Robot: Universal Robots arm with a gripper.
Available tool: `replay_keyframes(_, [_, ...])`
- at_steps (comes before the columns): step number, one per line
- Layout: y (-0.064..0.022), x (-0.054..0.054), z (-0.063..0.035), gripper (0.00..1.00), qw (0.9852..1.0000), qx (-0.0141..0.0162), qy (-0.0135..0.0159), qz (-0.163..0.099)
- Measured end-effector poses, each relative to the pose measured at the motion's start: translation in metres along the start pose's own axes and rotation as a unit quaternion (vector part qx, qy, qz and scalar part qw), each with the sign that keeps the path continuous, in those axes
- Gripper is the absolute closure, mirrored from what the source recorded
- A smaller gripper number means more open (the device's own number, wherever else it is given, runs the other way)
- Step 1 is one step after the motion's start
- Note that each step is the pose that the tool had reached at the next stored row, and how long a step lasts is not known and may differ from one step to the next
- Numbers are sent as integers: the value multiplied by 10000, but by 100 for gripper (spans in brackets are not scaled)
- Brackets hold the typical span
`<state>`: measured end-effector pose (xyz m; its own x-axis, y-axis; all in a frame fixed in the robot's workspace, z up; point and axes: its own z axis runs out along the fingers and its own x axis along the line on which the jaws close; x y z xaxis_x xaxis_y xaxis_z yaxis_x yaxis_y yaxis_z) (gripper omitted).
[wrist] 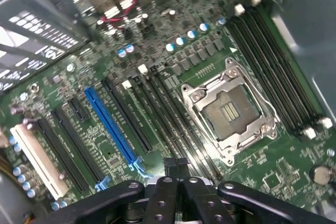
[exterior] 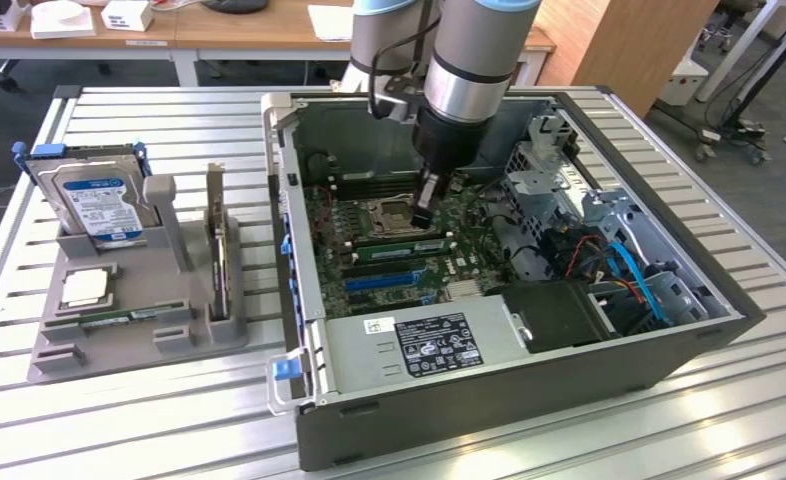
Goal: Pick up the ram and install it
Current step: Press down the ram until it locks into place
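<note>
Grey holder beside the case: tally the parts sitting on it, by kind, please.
Hard drive: 1
Expansion card: 1
Processor chip: 1
Green stick: 1
Total: 4

You face a ribbed metal worktable (exterior: 713,400) on dark carpet (exterior: 6,120); behind it a wooden desk (exterior: 233,35) (small white boxes (exterior: 126,14) on top) and a tall wooden panel (exterior: 620,45).
</note>
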<state>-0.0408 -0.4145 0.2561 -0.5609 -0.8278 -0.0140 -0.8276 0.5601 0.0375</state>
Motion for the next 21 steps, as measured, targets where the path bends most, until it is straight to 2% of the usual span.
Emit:
replay_keyframes(6, [0, 0, 1, 90, 9989, 6, -17, 464])
replay_keyframes(11, [0, 0, 2, 90, 9963, 12, -32, 860])
replay_keyframes(15, [0, 0, 2, 90, 9931, 16, -44, 1174])
replay_keyframes(21, [0, 0, 4, 90, 9861, 23, -62, 1660])
